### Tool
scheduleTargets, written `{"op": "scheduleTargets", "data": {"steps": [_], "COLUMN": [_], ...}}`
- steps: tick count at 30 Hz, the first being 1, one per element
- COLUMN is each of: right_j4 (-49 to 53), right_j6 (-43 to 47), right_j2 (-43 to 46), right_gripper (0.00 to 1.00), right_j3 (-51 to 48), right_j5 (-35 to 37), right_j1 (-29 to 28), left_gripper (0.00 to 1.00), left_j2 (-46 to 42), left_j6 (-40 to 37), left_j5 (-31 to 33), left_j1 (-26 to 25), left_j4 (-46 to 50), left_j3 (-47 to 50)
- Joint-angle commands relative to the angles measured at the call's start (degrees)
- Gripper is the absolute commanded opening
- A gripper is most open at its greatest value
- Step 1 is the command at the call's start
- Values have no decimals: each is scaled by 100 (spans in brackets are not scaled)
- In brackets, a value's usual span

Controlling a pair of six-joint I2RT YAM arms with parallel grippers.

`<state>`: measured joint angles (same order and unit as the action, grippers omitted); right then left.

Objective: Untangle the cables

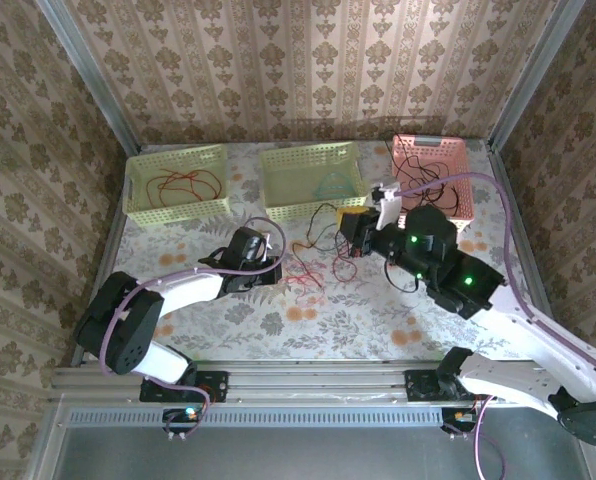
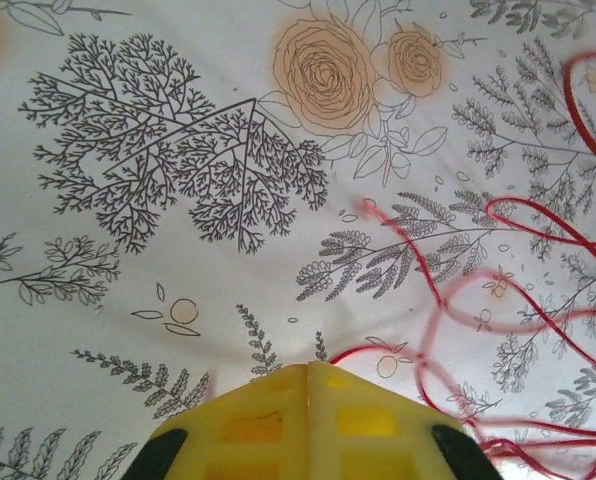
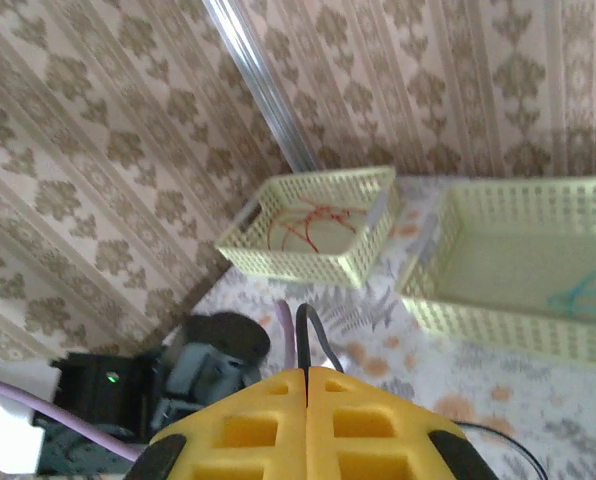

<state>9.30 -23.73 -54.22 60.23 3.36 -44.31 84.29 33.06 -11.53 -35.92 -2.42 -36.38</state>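
Top external view has a loose tangle of thin red and black wires [image 1: 316,258] lying on the floral-printed surface [image 1: 358,320] between the two arms, in front of three perforated plastic baskets along the far edge. The left pale green basket [image 1: 173,153] holds a coiled red wire [image 1: 183,185]. The middle pale green basket [image 1: 308,150] holds a pale teal wire [image 1: 330,186]. The pink basket [image 1: 433,140] on the right holds several black wires [image 1: 418,165]. The left pincer [image 1: 275,268] sits low at the tangle's left edge. The right pincer [image 1: 352,220] is at the tangle's far right side, near the middle basket.

In the left wrist view, the left pincer's yellow fingers [image 2: 248,425] are pressed flat together with no gap. Red loops [image 2: 538,300] spread over the surface to their right, and one strand runs up to the tips. I cannot tell whether it is pinched.

In the right wrist view, the right pincer's yellow fingers [image 3: 248,430] are likewise closed, with a thin black wire [image 3: 313,335] rising from between the tips. This pincer faces across the surface toward the two green baskets.
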Motion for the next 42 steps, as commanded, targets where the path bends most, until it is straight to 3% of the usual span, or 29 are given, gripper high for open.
{"op": "scheduleTargets", "data": {"steps": [1, 4, 5, 10, 11, 14, 19, 28, 31, 35, 36, 39, 42], "right_j4": [83, -16, -64, -139, -142, -171, -211, -130, -38, 28, 20, -2, -33], "right_j6": [385, 461, 449, 452, 465, 483, 342, 110, 58, 6, -6, -35, 1], "right_j2": [8, -117, -181, -451, -491, -618, -794, -1067, -1150, -1181, -1179, -1170, -1144], "right_gripper": [0, 0, 0, 0, 0, 0, 0, 0, 0, 0, 0, 0, 0], "right_j3": [494, 892, 1024, 1401, 1426, 1446, 1421, 1388, 1371, 1269, 1232, 1130, 1007], "right_j5": [136, 77, -22, -204, -189, -167, -339, -654, -786, -897, -915, -908, -810], "right_j1": [-40, -35, -39, -42, -42, -37, -36, -47, -75, -104, -97, -104, -100], "left_gripper": [0, 0, 4, 59, 65, 72, 76, 89, 89, 78, 71, 36, 8], "left_j2": [-2, -213, -338, -1508, -1777, -2569, -3458, -3317, -2913, -2382, -2290, -2021, -1985], "left_j6": [-3, 9, -20, -251, -349, -530, -778, -1378, -1429, -1387, -1382, -1382, -1377], "left_j5": [35, 33, 27, 348, 378, 499, 516, -76, -448, -1163, -1283, -1334, -1402], "left_j1": [6, 11, 6, -2, -10, -29, -46, -55, -55, -64, -72, -90, -95], "left_j4": [-82, 32, 117, 876, 1019, 1394, 1604, 1293, 1047, 569, 426, 297, 134], "left_j3": [52, 50, 30, -160, -205, -321, -426, -1313, -1726, -2059, -2080, -2176, -2124]}}
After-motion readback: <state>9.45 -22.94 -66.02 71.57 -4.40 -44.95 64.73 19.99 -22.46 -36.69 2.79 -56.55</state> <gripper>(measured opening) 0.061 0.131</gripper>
